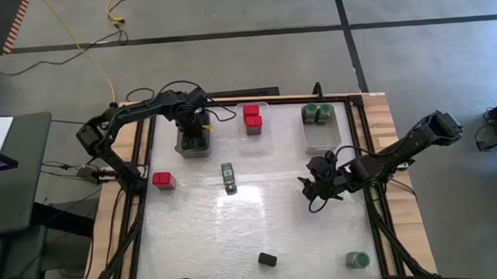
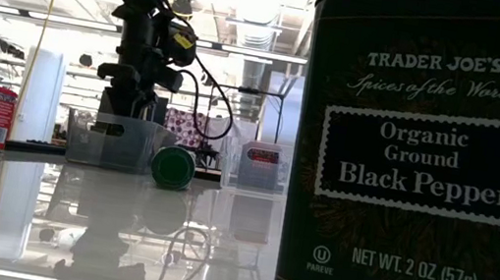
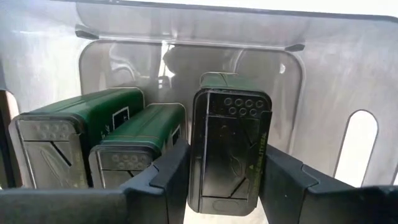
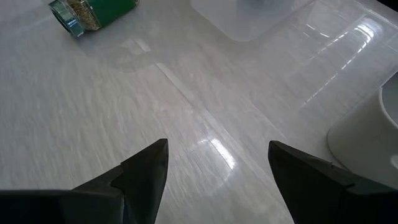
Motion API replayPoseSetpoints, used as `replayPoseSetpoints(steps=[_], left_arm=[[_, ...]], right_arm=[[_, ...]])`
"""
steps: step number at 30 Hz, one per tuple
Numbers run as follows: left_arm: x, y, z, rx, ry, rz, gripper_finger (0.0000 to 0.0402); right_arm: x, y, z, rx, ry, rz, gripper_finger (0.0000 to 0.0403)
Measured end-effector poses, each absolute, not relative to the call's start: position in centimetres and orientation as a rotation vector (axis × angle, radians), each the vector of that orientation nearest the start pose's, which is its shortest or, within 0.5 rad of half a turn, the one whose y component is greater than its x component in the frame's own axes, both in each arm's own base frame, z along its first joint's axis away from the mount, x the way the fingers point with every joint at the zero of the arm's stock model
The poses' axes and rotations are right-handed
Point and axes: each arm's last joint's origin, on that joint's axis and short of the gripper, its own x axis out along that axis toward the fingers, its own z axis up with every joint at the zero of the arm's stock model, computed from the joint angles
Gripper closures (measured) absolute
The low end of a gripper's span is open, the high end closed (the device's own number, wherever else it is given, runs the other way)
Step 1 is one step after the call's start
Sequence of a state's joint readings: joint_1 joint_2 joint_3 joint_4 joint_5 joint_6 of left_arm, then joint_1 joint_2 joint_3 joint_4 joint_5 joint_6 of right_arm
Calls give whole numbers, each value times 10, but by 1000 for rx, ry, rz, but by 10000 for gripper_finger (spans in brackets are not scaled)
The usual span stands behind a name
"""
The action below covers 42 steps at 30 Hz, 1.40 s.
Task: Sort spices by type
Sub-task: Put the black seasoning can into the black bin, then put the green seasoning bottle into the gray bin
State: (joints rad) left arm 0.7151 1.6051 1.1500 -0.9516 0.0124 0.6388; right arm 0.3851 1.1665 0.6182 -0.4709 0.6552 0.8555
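left claw (image 3: 221,186) inside upper-left bin (image 1: 194,146) — fingers flank upright black tin (image 3: 229,152), two tins (image 3: 93,140) beside | right claw (image 4: 217,168) open, mid-right tabletop (image 1: 260,222) | low view — pepper tin (image 2: 426,156) blocks right half

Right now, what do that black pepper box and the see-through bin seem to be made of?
The black pepper box looks like painted metal: crisp seamed edges, a dull sheen. The bin seems to be frosted translucent plastic; light shows through its walls and moulded handle slot.

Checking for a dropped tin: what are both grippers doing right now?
Left gripper: jaws around a black spice tin in the bin.
Right gripper: open, empty.
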Motion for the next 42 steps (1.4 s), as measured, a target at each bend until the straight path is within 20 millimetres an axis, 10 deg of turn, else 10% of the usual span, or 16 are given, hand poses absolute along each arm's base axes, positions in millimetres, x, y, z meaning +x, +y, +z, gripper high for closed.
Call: replayPoseSetpoints(steps=[25,42], left_arm=[[220,189,222,-31,1387,115,180],[215,134,285,-98,1135,281,180]], right_arm=[[196,60,192,287,699,-587,97],[196,60,193,293,693,-587,97]])
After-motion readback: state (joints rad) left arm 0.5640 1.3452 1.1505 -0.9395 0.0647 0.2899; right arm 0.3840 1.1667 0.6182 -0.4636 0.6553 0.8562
